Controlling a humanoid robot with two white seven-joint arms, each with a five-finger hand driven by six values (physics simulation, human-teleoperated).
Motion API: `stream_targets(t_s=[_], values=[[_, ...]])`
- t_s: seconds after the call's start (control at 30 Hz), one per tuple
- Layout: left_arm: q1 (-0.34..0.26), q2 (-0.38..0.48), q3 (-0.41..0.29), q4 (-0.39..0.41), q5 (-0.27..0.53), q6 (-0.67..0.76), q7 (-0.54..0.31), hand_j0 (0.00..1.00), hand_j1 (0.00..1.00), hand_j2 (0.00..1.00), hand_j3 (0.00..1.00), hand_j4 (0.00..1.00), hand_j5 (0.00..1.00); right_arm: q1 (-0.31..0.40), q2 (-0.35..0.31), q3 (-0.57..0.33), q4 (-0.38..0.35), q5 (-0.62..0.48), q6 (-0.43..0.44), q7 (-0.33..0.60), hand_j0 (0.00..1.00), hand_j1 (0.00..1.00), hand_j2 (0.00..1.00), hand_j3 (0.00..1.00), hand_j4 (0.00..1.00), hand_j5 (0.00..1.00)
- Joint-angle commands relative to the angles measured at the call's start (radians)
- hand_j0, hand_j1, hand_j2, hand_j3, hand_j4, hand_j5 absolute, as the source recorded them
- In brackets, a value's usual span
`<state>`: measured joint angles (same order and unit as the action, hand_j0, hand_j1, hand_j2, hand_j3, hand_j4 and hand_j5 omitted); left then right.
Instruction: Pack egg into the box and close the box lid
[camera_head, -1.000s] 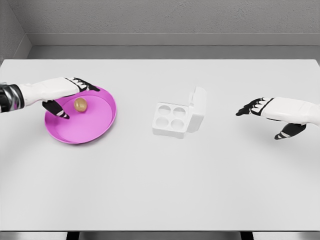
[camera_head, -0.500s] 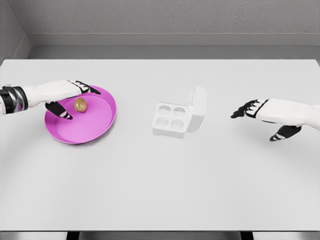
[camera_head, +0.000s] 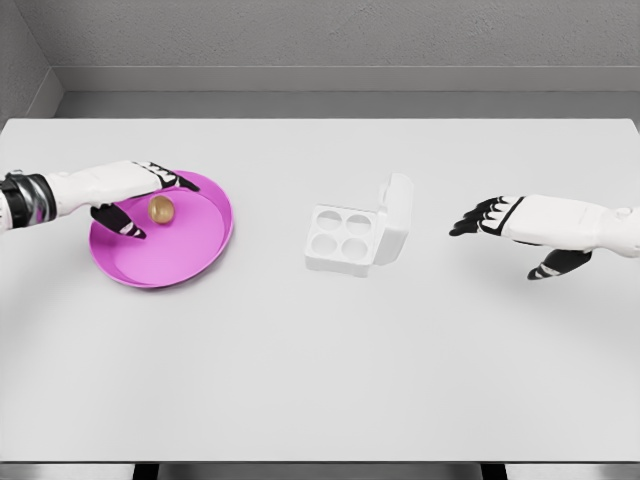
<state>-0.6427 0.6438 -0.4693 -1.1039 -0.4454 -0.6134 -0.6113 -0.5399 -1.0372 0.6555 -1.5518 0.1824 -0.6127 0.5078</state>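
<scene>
right hand (camera_head: 500, 222) has crept left toward the box (camera_head: 358, 238), fingers loose, holding nothing | box white, four round cups bare, lid (camera_head: 397, 218) propped up | egg (camera_head: 161, 209) tan, smooth, in glossy magenta plate (camera_head: 190, 265) | left hand (camera_head: 140, 190) now settled beside it, fingers spread, no grasp yet
</scene>
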Motion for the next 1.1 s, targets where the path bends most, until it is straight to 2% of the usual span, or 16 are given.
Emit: stream_targets(t_s=[0.0,0.5,0.57,1.07], values=[[0.000,-0.015,0.001,0.021,0.005,0.003,0.000,0.92,0.92,0.92,0.92,0.92,0.92,0.002,-0.001,0.001,0.006,-0.007,0.002,0.000,1.00,1.00,1.00,1.00,1.00,1.00],[-0.008,-0.021,0.000,0.041,0.005,0.003,0.000,0.92,0.92,0.92,0.92,0.92,0.92,0.002,-0.001,0.009,0.006,-0.006,0.002,0.002,1.00,1.00,1.00,1.00,1.00,1.00],[-0.015,-0.024,0.000,0.064,0.005,0.003,0.000,0.92,0.92,0.92,0.92,0.92,0.92,0.002,-0.004,0.009,0.006,-0.006,0.002,0.002,1.00,1.00,1.00,1.00,1.00,1.00],[-0.018,-0.033,0.000,0.067,0.005,0.003,0.000,0.91,0.91,0.91,0.91,0.91,0.91,0.002,-0.007,0.010,0.006,-0.006,0.002,0.003,1.00,1.00,1.00,1.00,1.00,1.00]])
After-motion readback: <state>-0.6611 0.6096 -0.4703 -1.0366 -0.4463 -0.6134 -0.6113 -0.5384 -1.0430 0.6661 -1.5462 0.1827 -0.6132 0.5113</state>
